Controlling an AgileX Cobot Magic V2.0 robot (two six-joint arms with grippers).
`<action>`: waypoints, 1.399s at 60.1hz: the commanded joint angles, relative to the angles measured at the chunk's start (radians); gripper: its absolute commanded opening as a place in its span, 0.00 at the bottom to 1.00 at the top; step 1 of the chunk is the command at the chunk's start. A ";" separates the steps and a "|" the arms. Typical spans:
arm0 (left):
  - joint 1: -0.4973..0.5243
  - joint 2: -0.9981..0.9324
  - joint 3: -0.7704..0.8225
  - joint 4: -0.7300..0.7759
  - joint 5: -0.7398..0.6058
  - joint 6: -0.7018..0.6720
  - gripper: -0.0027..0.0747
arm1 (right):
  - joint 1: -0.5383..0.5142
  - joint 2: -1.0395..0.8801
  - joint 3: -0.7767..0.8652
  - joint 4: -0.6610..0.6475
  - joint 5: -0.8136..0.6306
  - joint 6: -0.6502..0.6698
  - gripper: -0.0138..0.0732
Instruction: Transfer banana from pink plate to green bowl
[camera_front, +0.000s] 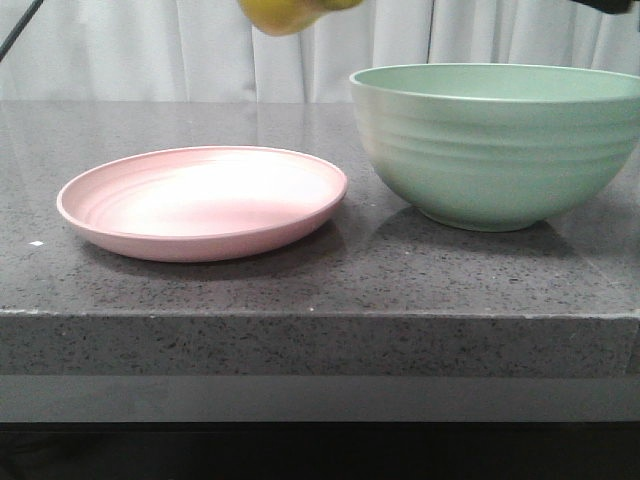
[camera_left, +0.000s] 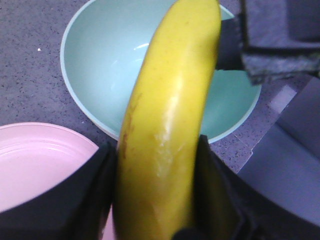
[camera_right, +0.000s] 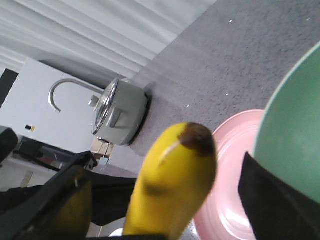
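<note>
Smooth curved banana (camera_left: 167, 130) above pink plate, beside ribbed green bowl (camera_front: 495, 145)

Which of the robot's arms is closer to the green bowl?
Right, probably. The right gripper hangs over the green bowl by the banana tip; the left gripper, jaws shut on the banana, is back toward the pink plate.

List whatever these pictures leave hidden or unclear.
- Front view: the top edge cuts off all but the lowest bit of the banana, and what holds it is out of frame.
- Front view: the green bowl hides its inside behind its own wall.
- Left wrist view: the banana, clamped in the left gripper, covers the middle of the bowl.
- Right wrist view: the bottom edge hides whether the right gripper has its jaws on the banana.
</note>
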 joint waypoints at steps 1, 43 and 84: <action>-0.008 -0.033 -0.036 -0.015 -0.066 0.001 0.23 | 0.052 0.030 -0.076 0.136 0.042 -0.025 0.86; -0.008 -0.033 -0.036 -0.010 -0.064 0.015 0.79 | 0.102 0.082 -0.133 0.122 -0.113 -0.141 0.27; -0.008 -0.033 -0.036 -0.010 -0.064 0.015 0.82 | 0.102 0.201 -0.391 -0.664 -0.462 -0.252 0.27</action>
